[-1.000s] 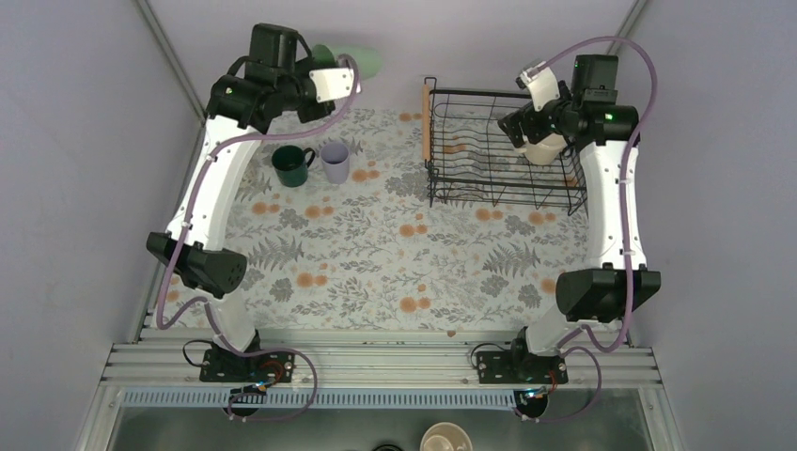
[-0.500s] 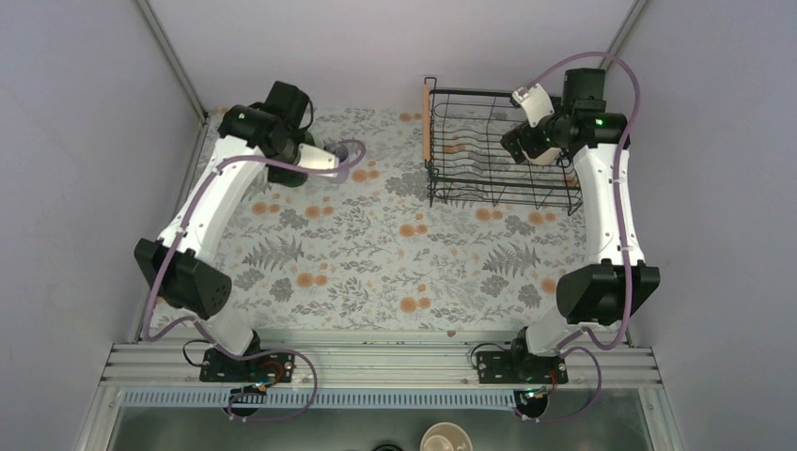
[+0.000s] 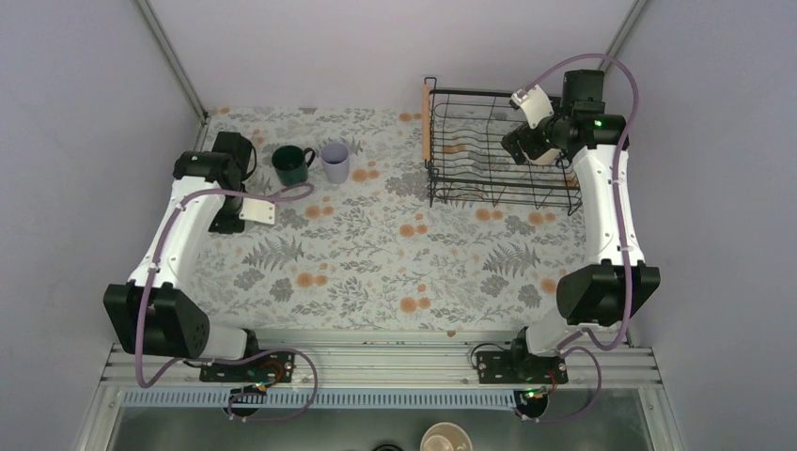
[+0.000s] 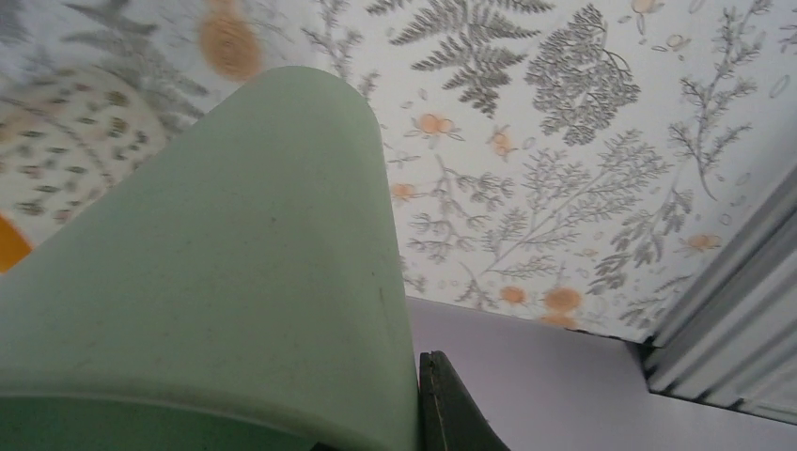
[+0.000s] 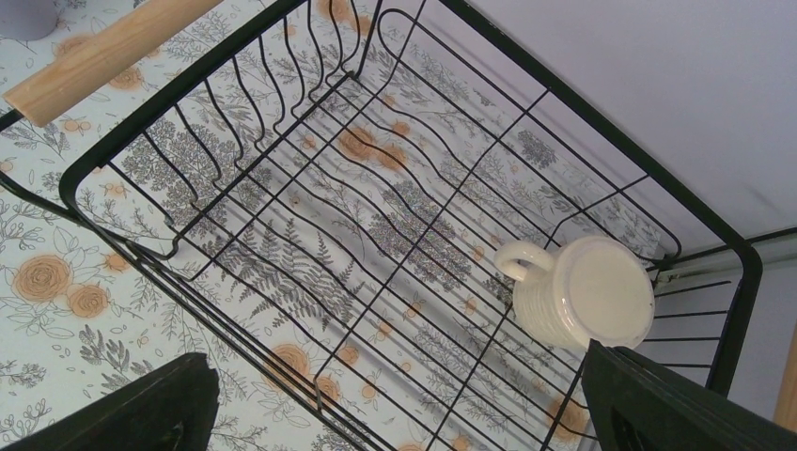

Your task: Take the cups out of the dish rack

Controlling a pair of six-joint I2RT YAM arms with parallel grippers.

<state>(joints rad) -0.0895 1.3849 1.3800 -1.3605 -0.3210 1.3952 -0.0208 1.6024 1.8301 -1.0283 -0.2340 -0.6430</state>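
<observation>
The dish rack (image 5: 744,291) is thin black wire with a smooth satin coat. Its wooden handle (image 5: 103,58) is pale and bare, with fine grain. The cream mug (image 5: 583,301) is glossy with a ribbed wall, probably glazed ceramic. The mint green cup (image 4: 235,263) is matt and faintly speckled. The table cover (image 3: 376,254) is a matt floral print. The dark green mug (image 3: 289,165) shines, while the lavender tumbler (image 3: 335,162) is duller.

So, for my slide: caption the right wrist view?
Open right claw over the dish rack, lone cream mug inside.

Mug (image 5: 575,293) in dish rack (image 5: 103,58) corner
</observation>
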